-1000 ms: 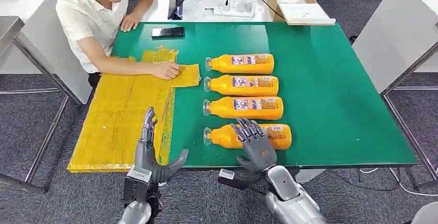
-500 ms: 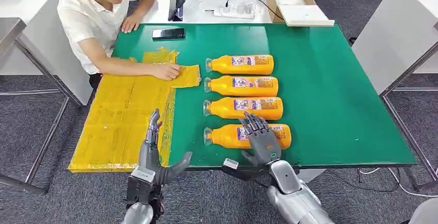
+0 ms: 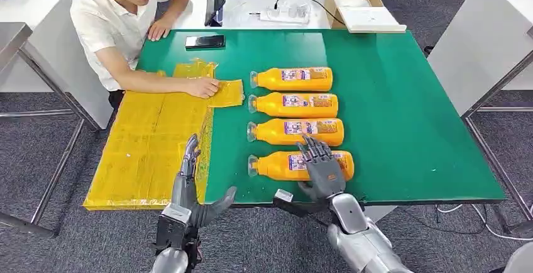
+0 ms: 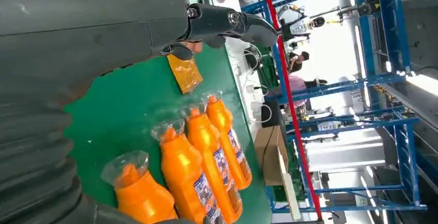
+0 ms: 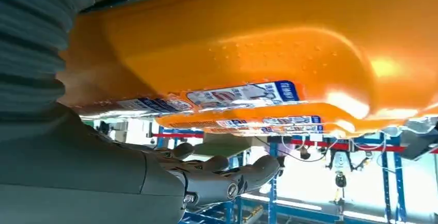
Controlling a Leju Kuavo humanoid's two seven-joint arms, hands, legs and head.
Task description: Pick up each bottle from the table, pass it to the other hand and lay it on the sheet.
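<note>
Reaching over the near edge of the green bench, the right hand sits above the label end of the nearest bottle, fingers spread and apart, nothing clamped. Right wrist view: the bottle's orange body fills the frame close to the palm, the fingers extended past it and not wrapped round it. Whether the palm touches the bottle cannot be told.

Four orange bottles lie on their sides in a column on the bench, caps toward the sheet, labels toward the robot's right:
- nearest bottle, under the right hand
- second bottle, just beyond it
- third bottle
- farthest bottle
Rows are parallel, close together, not touching as far as can be seen.

Left hand is raised at the bench's near edge, fingers straight and pointing away from the robot, thumb out to the side, holding nothing. It stands over the boundary between the yellow sheet and the green surface.

Sheet covers the bench's left side and overhangs its left edge; no bottle lies on it. A person sits at the far left corner, one hand pressing on the sheet's far end. A dark phone lies on the bench's far edge. An open cardboard box rests on the white table beyond.
</note>
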